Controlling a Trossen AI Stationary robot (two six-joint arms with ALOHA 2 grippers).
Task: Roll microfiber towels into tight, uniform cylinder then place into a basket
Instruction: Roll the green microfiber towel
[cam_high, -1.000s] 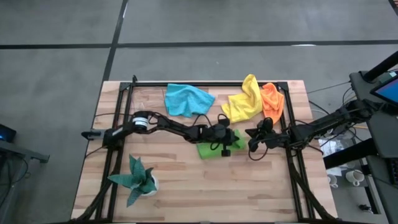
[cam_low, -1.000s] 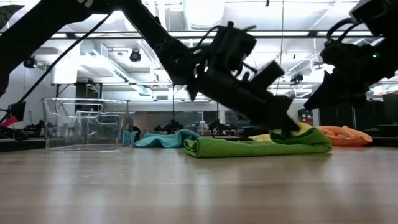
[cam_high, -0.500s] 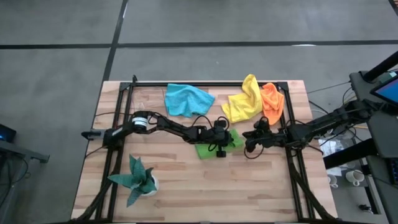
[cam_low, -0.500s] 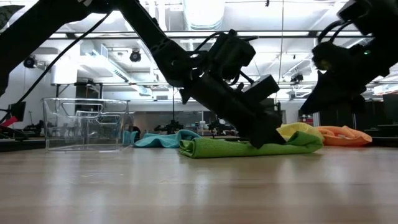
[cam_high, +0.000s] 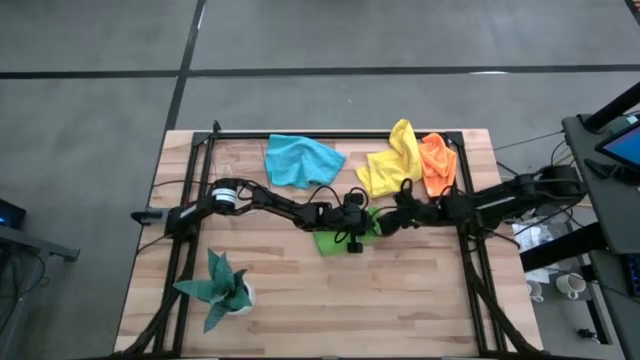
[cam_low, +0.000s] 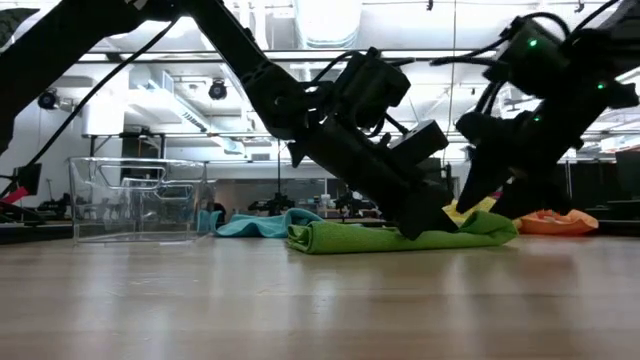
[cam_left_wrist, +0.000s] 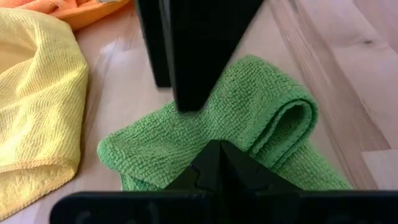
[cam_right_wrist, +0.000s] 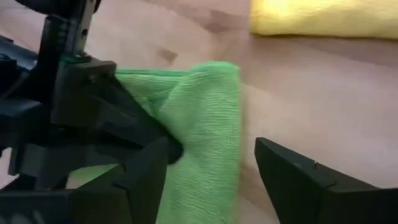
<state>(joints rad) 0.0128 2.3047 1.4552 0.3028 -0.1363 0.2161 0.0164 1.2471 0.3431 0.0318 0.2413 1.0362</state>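
While the wooden surface (cam_high: 300, 290) carries everything, the lime green towel (cam_low: 400, 238) at its middle serves as the landmark. Beyond the green towel, three unrolled towels wait their turn: blue (cam_high: 302, 160), yellow (cam_high: 392, 160), orange (cam_high: 438, 165). To the green towel's left in the low view, the clear basket (cam_low: 135, 200) appears to hold no towel. The left pincer (cam_high: 352, 222), fingers together, presses down on the green towel, probably pinning it for rolling. The right pincer (cam_right_wrist: 214, 171), fingers apart, straddles its folded end.
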